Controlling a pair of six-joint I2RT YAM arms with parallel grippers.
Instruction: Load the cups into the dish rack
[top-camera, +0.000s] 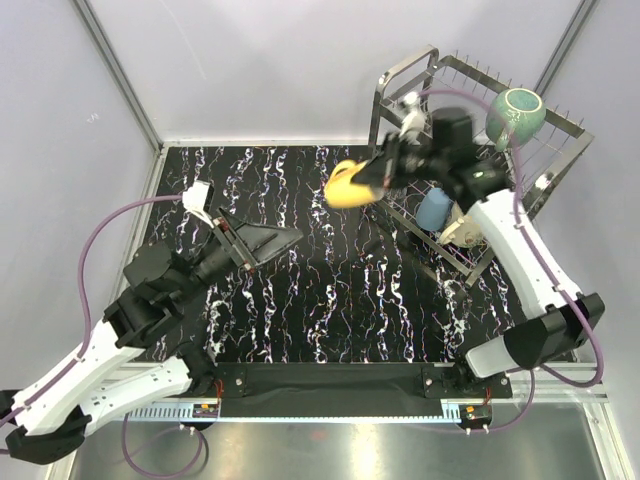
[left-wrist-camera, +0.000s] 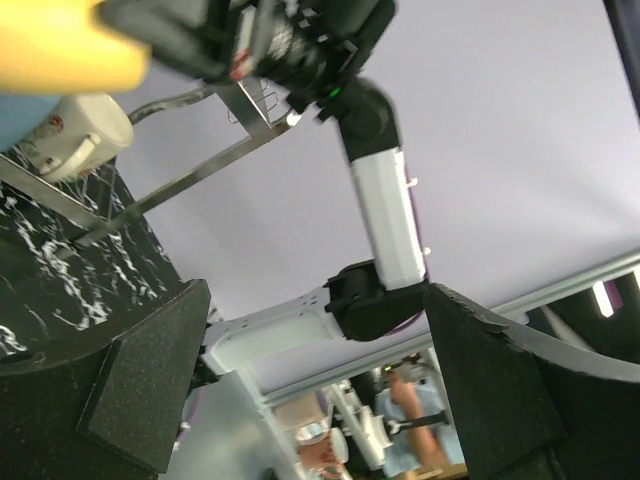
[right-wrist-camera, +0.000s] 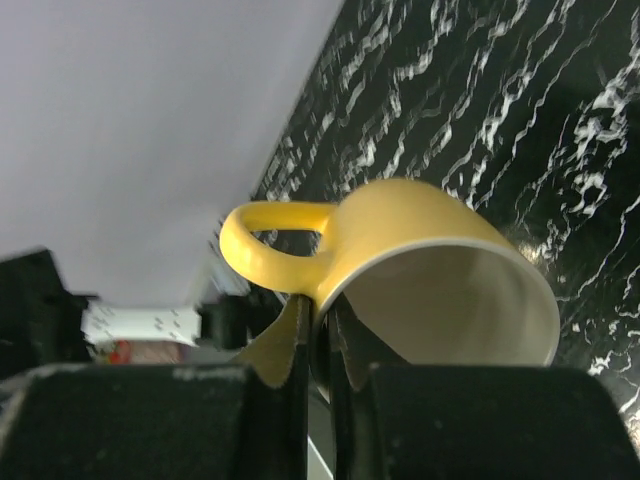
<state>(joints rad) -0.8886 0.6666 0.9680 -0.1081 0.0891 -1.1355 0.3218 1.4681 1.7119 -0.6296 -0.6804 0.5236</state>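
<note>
Far-right corner of the table (top-camera: 330, 300): dish rack (top-camera: 560, 128), silver wire in a steel strip frame, set at an angle close to the back and right walls. Item 1, teal mug (top-camera: 515, 113), on the upper tier toward the rack's far right end. Item 2, light-blue cup (top-camera: 433, 208), and item 3, cream mug (top-camera: 462, 232), low in the rack's near side, side by side beneath the right arm. Item 4, yellow mug (top-camera: 347, 186), off the surface, just beyond the rack's left edge, over the black marbled top. It lies on its side with the long axis near level, base pointing left away from the rack and mouth turned back toward the right gripper (top-camera: 378, 175). In the right wrist view its handle sticks out sideways. The right gripper's fingers are pressed together on the mug's rim beside the handle. Open tabletop shows below and to the left of the mug, as far as the left wall. Left gripper (top-camera: 285, 236) sits high over the left-centre of the table, well apart from the rack, fingers (left-wrist-camera: 150, 390) spread wide with nothing between them.
</note>
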